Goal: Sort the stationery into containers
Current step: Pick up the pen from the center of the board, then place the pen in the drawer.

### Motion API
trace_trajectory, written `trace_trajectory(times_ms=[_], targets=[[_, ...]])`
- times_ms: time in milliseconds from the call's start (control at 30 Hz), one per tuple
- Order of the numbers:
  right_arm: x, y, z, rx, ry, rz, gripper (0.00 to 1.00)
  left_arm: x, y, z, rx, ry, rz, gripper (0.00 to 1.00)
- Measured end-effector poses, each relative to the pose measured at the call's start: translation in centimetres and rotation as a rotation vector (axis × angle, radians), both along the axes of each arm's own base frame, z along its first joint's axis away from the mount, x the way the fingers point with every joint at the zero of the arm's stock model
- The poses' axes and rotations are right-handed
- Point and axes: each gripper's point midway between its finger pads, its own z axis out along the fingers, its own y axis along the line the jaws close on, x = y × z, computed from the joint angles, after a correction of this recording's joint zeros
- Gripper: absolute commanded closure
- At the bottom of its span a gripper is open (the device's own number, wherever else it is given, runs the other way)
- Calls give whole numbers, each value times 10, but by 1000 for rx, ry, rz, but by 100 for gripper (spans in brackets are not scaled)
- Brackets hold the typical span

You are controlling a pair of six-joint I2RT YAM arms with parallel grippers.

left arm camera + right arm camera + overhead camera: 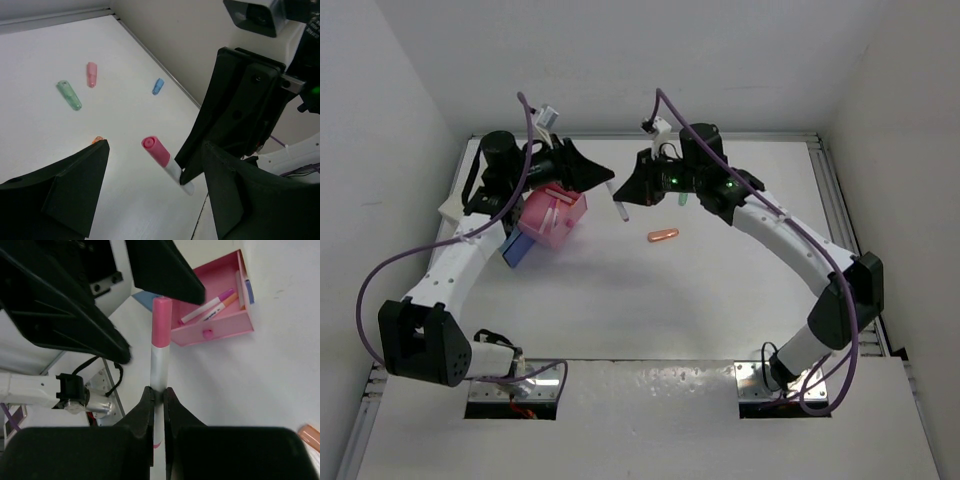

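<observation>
The white worktop (720, 300) carries everything, and both arms reach to its far middle, where they meet tip to tip. The left gripper (155, 150) has its fingers (75, 185) released and spread wide, one on each side of a pen but touching neither end. The right gripper (159, 392) has its fingers (145, 405) clenched on the white barrel of the pink-capped pen (159, 350), holding it off the worktop with the cap pointed into that gap. This looks like a handover, probably because the containers lie on the left arm's side.

The pink box (215, 325) lies open just beside the left arm. It holds a magenta-capped pen (207, 306), an orange-capped pen (217, 310) next to it, and a third piece along one side wall. The blue box (520, 247) sits against it, nearer the left arm's base; what it holds cannot be told.

Loose on the worktop are the stubby pieces, not yet sorted: green (69, 95), pink (91, 74), light-blue (158, 86) and orange (663, 236), all well apart from both boxes.
</observation>
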Motion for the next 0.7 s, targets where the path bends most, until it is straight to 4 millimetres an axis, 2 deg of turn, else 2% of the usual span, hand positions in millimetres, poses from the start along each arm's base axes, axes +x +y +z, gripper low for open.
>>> trace_trajectory(times_ms=[100,133,200,233,267,300,367,400,433,567,633,700], targets=[[-3,9,6,11,-10,20,100,0,-7,-8,-7,32,-20,32],[-4,12,7,14,-12,25,100,-1,-10,-11,-8,45,-27,47],[-4,16,8,20,-16,31,100,-2,-13,-15,-11,66,-36,67],[-4,18,9,22,-14,32,100,-3,-15,-16,-11,71,-42,84],[-3,18,6,15,-13,28,100,-5,-16,-15,-19,85,-52,91],[-2,19,3,13,0,28,93,-4,-15,-15,-9,71,-50,98],[-1,21,0,12,16,28,73,1,-12,-19,25,84,-37,100],[-1,21,-1,10,21,27,60,6,-8,-22,43,94,-23,100],[0,20,-3,6,25,26,56,14,-3,-25,69,101,-4,100],[9,8,-7,-4,36,0,54,50,36,-35,221,88,121,100],[19,-5,-12,-15,45,-34,55,67,61,-42,336,58,211,100],[27,-19,-22,-37,61,-68,58,75,82,-53,458,31,286,100]])
